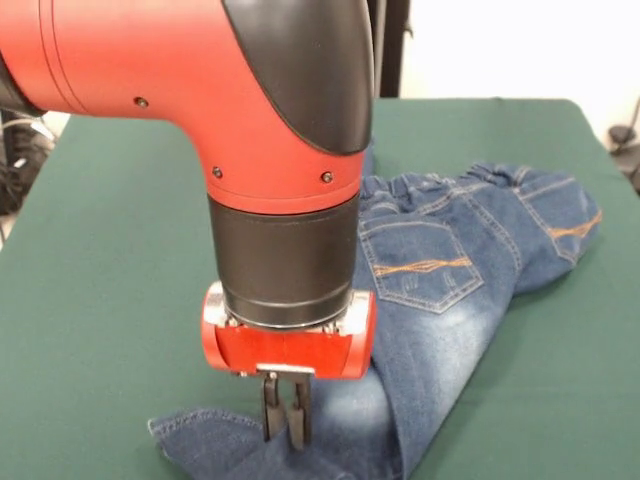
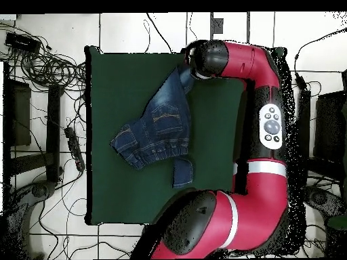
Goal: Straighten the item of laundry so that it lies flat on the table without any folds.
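A pair of blue jeans [image 1: 440, 290] lies crumpled on the dark green table [image 1: 110, 260], waistband toward the far right and back pocket facing up. One leg runs toward the near edge and folds over itself there. My gripper [image 1: 285, 418] points straight down at that leg's end, its two fingers [image 1: 269, 405] close together with their tips pinched into the denim. In the overhead view the jeans [image 2: 154, 128] lie across the table [image 2: 115, 81], one leg reaching up under the arm's wrist [image 2: 203, 59], which hides the gripper.
Green cloth lies bare to the left of the jeans in the front view. Around the table [image 2: 101, 196] in the overhead view, cables [image 2: 47, 68] and dark equipment [image 2: 17, 112] sit on the tiled floor. The red arm [image 2: 261, 135] runs along the table's right side.
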